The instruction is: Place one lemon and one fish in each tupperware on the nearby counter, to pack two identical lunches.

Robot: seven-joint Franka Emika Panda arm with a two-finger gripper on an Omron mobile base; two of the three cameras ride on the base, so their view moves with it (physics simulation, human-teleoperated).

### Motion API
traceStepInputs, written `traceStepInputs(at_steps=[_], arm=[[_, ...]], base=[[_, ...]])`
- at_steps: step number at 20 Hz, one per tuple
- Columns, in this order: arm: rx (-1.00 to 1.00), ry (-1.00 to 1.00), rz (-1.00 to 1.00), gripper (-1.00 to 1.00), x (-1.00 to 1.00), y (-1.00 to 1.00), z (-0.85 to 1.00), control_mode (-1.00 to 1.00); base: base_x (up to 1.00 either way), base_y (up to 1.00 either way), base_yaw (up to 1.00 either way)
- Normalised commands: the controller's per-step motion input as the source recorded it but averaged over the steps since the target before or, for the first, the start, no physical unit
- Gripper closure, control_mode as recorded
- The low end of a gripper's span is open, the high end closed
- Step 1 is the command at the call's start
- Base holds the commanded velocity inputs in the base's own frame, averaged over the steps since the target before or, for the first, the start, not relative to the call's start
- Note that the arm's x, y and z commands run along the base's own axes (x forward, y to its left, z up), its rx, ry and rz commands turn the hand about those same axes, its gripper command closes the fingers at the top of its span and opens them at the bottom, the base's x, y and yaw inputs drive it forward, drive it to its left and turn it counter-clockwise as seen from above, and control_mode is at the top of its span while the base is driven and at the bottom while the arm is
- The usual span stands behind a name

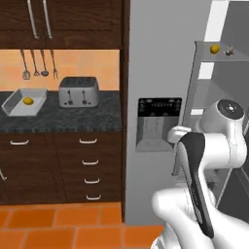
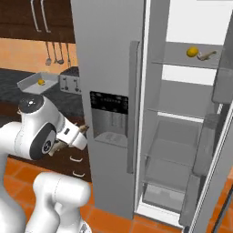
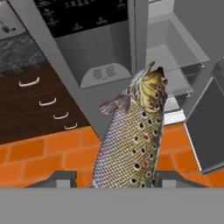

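Note:
In the hand view my gripper [image 3: 113,177] is shut on a spotted tan fish [image 3: 133,135], which sticks out ahead between the fingertips [image 3: 61,178]. From the right base view the gripper [image 2: 75,136] hangs in front of the dark drawers, just left of the fridge's dispenser door, with the fish's tip [image 2: 83,129] just showing. A grey tupperware [image 1: 14,108] [image 2: 29,84] sits on the dark counter [image 1: 73,116] and holds one lemon [image 1: 28,100] [image 2: 41,82]. On an upper shelf of the open fridge lie another lemon [image 1: 214,48] [image 2: 192,51] and a second fish [image 1: 229,50] [image 2: 207,55].
A silver toaster [image 1: 79,91] [image 2: 68,82] stands on the counter right of the tupperware. The closed fridge door with its dispenser [image 1: 158,121] [image 2: 109,118] is between the counter and the open compartment [image 2: 182,136]. Dark drawers [image 1: 90,168] and an orange tiled floor [image 1: 58,228] lie below.

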Motion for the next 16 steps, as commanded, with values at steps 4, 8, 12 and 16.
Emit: traceStepInputs(at_steps=[4,8,12,16], arm=[[0.00,0.00,0.00,1.00,0.00,0.00,0.00,1.00],[0.00,0.00,0.00,1.00,0.00,0.00,0.00,1.00],[0.00,0.00,0.00,1.00,0.00,0.00,0.00,1.00],[0.00,0.00,0.00,1.00,0.00,0.00,0.00,1.00]], base=[[0.54,1.00,0.06],[0.55,1.00,0.07],[0.55,1.00,0.07],[0.78,1.00,0.05]])
